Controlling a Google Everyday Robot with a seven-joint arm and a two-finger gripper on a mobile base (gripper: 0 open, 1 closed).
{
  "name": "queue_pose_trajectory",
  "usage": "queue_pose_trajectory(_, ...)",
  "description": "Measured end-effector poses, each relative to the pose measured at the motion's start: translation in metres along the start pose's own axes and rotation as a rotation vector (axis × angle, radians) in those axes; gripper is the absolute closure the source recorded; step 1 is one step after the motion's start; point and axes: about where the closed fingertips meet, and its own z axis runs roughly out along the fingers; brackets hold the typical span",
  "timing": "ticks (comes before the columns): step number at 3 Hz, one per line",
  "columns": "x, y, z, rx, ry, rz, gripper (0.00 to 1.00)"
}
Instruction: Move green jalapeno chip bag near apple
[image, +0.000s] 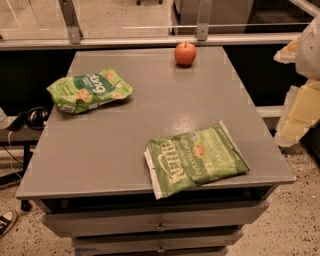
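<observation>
The green jalapeno chip bag (195, 158) lies flat near the front right of the grey table (125, 145), and its near corner hangs slightly over the front edge. It is light green with large white lettering. The small red-orange apple (185, 53) stands upright at the far edge of the table, right of centre. My gripper (296, 102) shows as pale yellowish-white parts at the right edge of the view. It is beyond the table's right side, above floor level and apart from both the bag and the apple. It holds nothing that I can see.
A puffier green bag with chip pictures (90, 90) lies at the table's left. A rail with glass panels (150, 40) runs behind the table. Drawers (160, 225) sit under the top. Headphones (35, 117) rest on a low surface to the left.
</observation>
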Motion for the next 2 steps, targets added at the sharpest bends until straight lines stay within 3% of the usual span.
queue_pose_trajectory(1,0.000,0.000,0.000,0.000,0.000,0.000,0.00)
queue_pose_trajectory(2,-0.004,0.002,0.026,-0.019,-0.041,0.041,0.00)
